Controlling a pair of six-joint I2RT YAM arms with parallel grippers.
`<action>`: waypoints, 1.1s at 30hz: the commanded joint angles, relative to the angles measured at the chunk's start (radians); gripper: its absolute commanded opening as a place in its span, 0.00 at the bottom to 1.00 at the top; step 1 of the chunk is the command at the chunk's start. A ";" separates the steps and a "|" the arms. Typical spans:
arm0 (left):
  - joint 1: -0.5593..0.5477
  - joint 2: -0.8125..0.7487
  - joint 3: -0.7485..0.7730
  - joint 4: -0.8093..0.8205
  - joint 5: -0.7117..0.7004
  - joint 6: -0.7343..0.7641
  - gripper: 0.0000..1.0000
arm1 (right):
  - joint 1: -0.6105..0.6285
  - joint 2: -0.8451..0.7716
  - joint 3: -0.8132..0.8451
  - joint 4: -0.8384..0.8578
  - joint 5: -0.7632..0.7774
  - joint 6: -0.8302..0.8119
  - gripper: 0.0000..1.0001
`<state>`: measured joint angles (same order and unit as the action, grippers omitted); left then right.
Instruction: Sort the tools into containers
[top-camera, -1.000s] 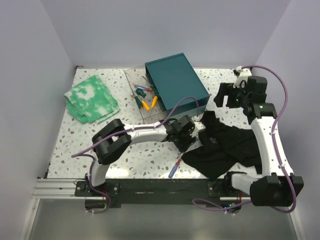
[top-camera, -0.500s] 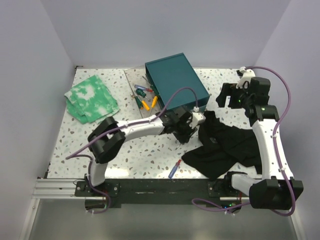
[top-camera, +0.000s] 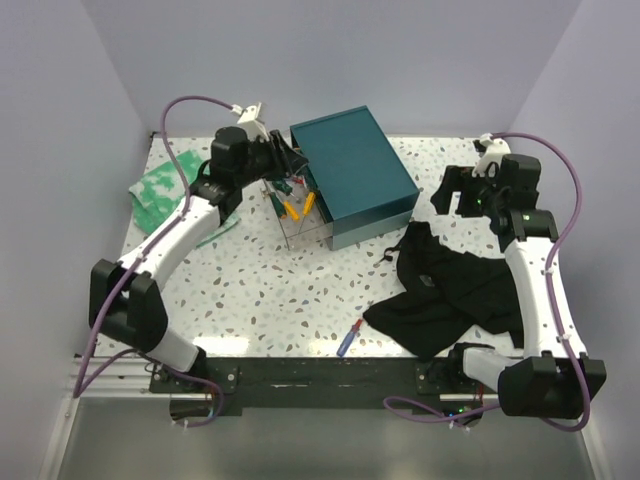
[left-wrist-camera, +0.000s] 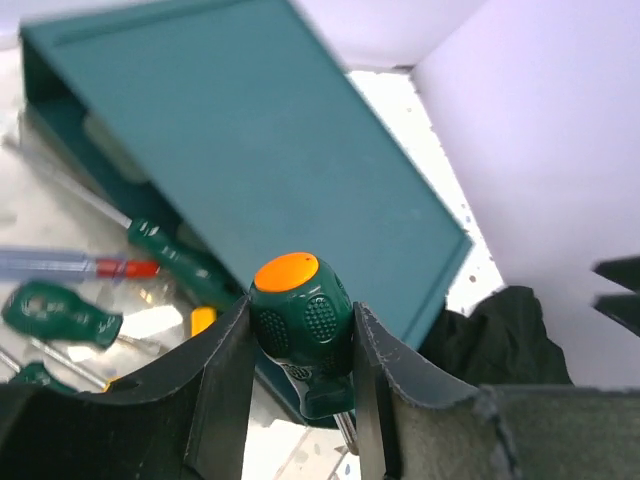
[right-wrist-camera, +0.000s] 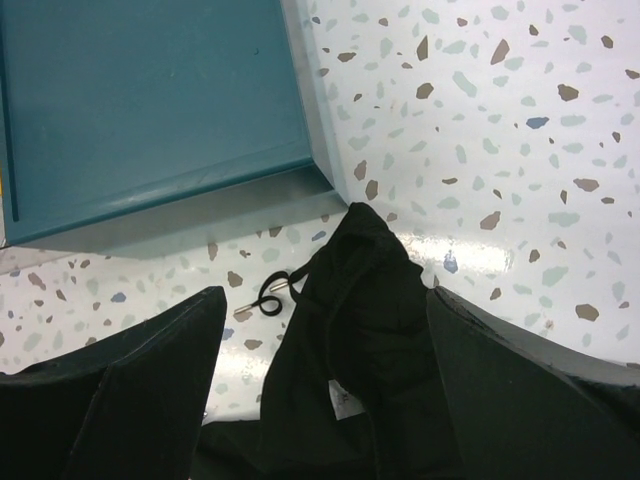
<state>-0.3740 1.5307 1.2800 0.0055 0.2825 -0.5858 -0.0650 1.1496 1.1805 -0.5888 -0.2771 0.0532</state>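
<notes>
My left gripper (top-camera: 280, 160) is over the back of the clear plastic box (top-camera: 305, 238), next to the teal box (top-camera: 350, 170). In the left wrist view the gripper (left-wrist-camera: 300, 325) is shut on a green screwdriver with an orange cap (left-wrist-camera: 298, 315), handle up. Several green-, orange- and red-and-blue-handled screwdrivers (top-camera: 288, 200) lie in the clear box and also show below the gripper in the left wrist view (left-wrist-camera: 62, 314). A red-and-blue screwdriver (top-camera: 349, 338) lies on the table near the front edge. My right gripper (top-camera: 465, 192) is open and empty above the black cloth (right-wrist-camera: 360, 330).
The black cloth (top-camera: 450, 290) lies crumpled at the right front, its drawstring (right-wrist-camera: 270, 290) on the table by the teal box's corner (right-wrist-camera: 150, 90). A green-white cloth (top-camera: 160, 185) lies at the back left, partly under the left arm.
My left arm has swung from the edge of the black cloth at the table's middle to the back, over the clear box. The right arm has barely moved.
</notes>
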 joint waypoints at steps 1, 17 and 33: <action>-0.016 0.049 0.048 -0.093 -0.115 -0.056 0.19 | -0.004 0.004 0.013 0.032 -0.019 0.023 0.85; -0.320 -0.086 -0.030 -0.183 0.300 0.509 0.68 | -0.018 0.001 0.002 0.030 -0.033 0.037 0.85; -0.723 0.078 -0.324 -0.307 0.110 0.779 0.64 | -0.019 0.052 0.016 0.033 -0.040 0.036 0.85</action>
<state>-1.0279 1.5795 1.0264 -0.3973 0.4385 0.2260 -0.0799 1.1923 1.1740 -0.5819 -0.2840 0.0723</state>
